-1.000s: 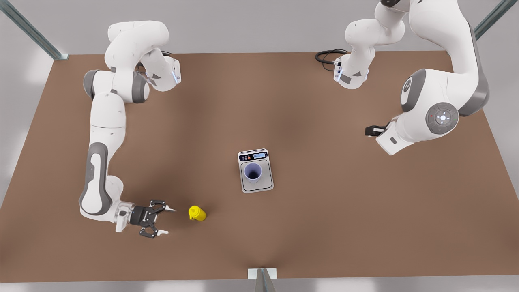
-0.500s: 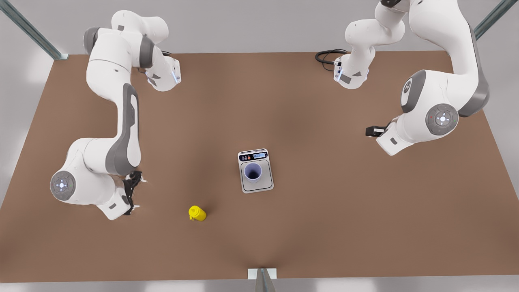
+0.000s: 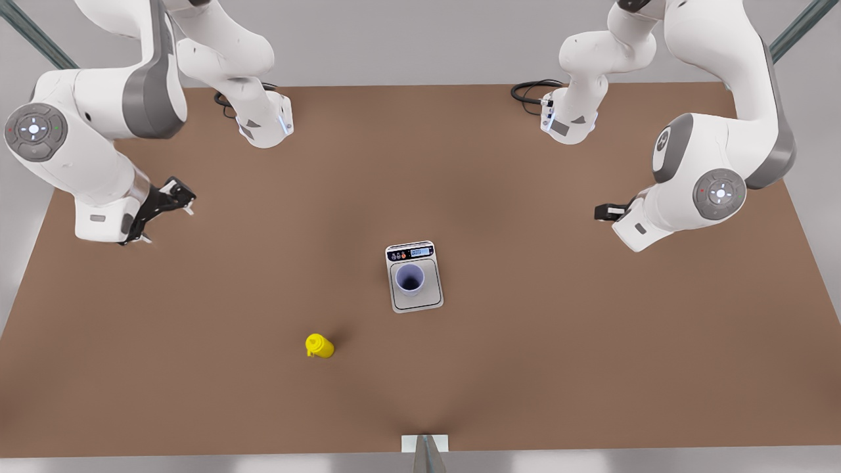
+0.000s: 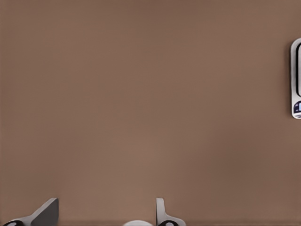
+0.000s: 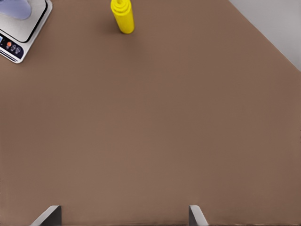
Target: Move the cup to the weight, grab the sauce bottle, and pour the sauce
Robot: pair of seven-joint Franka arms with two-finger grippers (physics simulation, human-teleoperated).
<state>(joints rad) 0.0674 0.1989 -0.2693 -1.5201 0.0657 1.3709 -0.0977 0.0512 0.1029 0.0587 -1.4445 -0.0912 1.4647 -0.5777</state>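
The pale lavender cup (image 3: 410,279) stands upright on the weight (image 3: 424,303), a small scale near the table's middle; its platform shows as weight (image 5: 29,29) under the cup (image 5: 16,7). The yellow sauce bottle (image 3: 320,345) stands alone toward the front view's lower left, also seen as sauce bottle (image 5: 122,16). My right gripper (image 3: 167,223) hangs open at the front view's far left, well away from the bottle, its fingers empty (image 5: 124,215). My left gripper (image 3: 601,212) waits at the front view's right, its fingertips apart (image 4: 103,214), with the weight's edge (image 4: 296,80) far off.
Both arm bases (image 3: 263,125) (image 3: 568,121) stand at the table's back edge with a black cable coil (image 3: 529,92) beside the one at the front view's right. A white bracket (image 3: 425,443) sits at the front edge. Bare brown tabletop (image 3: 525,368) surrounds the scale.
My right gripper has pulled back from beside the sauce bottle, swinging up toward the front view's upper left. Bottle, cup and scale stayed put. The left arm barely shifted.
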